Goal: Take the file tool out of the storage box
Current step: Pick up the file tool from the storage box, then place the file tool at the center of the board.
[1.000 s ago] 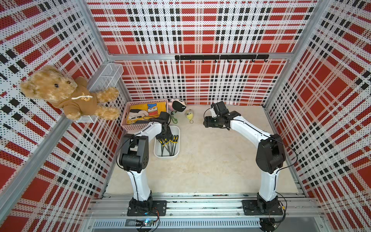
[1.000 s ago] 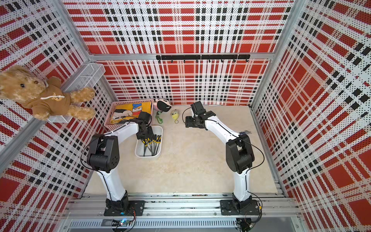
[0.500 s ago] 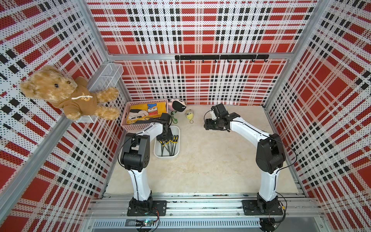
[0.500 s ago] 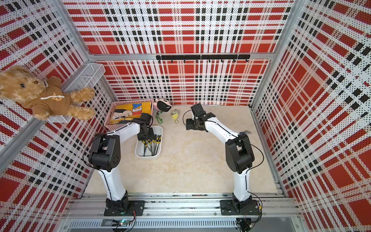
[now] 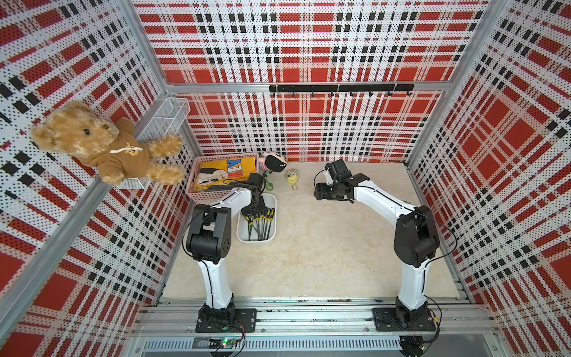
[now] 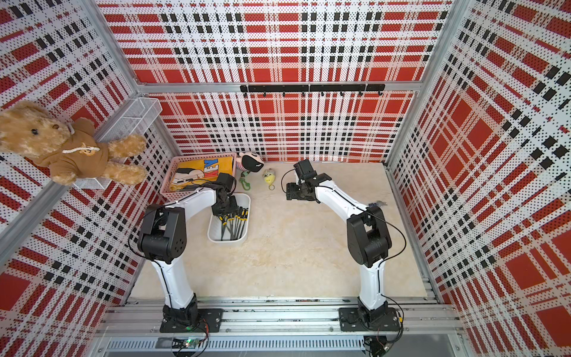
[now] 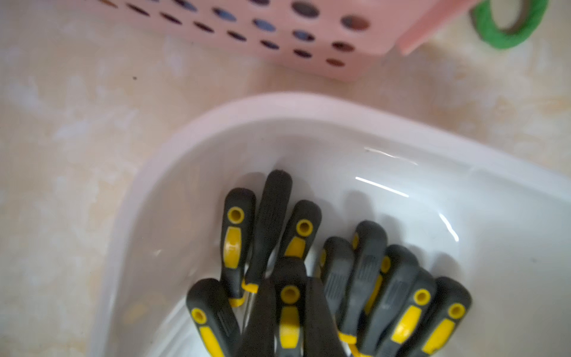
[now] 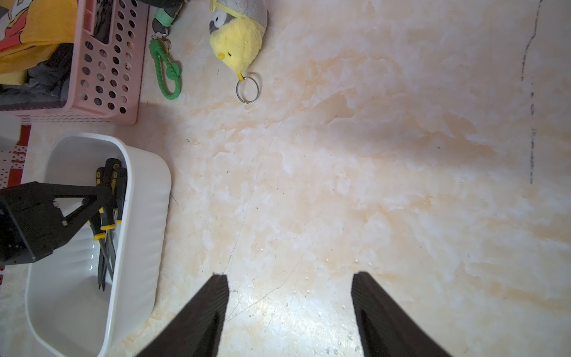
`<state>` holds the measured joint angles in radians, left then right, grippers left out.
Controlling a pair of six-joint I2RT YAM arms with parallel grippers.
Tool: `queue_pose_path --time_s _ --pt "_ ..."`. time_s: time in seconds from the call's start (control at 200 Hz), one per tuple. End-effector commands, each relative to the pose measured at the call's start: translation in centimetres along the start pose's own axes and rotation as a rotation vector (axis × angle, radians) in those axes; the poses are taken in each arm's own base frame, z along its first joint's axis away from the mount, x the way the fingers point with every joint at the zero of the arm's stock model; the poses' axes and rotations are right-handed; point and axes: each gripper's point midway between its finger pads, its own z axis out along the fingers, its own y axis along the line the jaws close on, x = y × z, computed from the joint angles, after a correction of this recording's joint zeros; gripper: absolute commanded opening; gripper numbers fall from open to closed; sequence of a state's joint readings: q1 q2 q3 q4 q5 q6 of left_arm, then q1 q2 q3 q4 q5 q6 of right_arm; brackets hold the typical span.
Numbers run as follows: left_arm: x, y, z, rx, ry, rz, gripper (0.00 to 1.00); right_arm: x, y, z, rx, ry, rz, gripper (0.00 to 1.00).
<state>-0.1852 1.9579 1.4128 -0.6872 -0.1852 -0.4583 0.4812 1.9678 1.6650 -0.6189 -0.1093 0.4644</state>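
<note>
In the left wrist view the left hand (image 7: 289,286) shows only as two blurred dark fingers (image 7: 259,333) pressed either side of one file (image 7: 289,330), all cut off by the picture's edge; the other files (image 7: 395,293) show soft-focus handles only, their shafts out of frame; the pink basket (image 7: 380,34) and a green ring (image 7: 509,40) are blurred and cropped. In both top views the left hand covers the far end of the storage box (image 5: 256,243); which file it grips is too small to tell. In the right wrist view the right hand (image 8: 290,276) shows two fingers only; the yellow chick (image 8: 238,40) is cropped.
</note>
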Motion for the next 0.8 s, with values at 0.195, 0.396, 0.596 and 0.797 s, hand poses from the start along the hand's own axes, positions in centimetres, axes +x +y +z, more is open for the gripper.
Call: queue_pose_path --time_s 0.195,0.396,0.596,0.797 --pt "-7.0 -6.7 -7.5 0.138 -0.150 0.067 0.00 -2.5 0.3 -2.1 -0.009 -0.090 0.015 0.71" --pt "-6.1 -11.6 -8.7 0.203 -0.149 0.137 0.00 -2.3 -0.6 -2.5 -0.001 -0.091 0.031 0.71" --pt "-1.5 -16.4 -6.0 0.219 -0.063 0.232 0.00 -1.9 -2.1 -3.0 0.007 -0.091 0.065 0.71" --pt "1.2 -16.4 -2.4 0.152 0.000 0.284 0.00 -1.4 -2.8 -3.2 0.011 -0.088 0.078 0.72"
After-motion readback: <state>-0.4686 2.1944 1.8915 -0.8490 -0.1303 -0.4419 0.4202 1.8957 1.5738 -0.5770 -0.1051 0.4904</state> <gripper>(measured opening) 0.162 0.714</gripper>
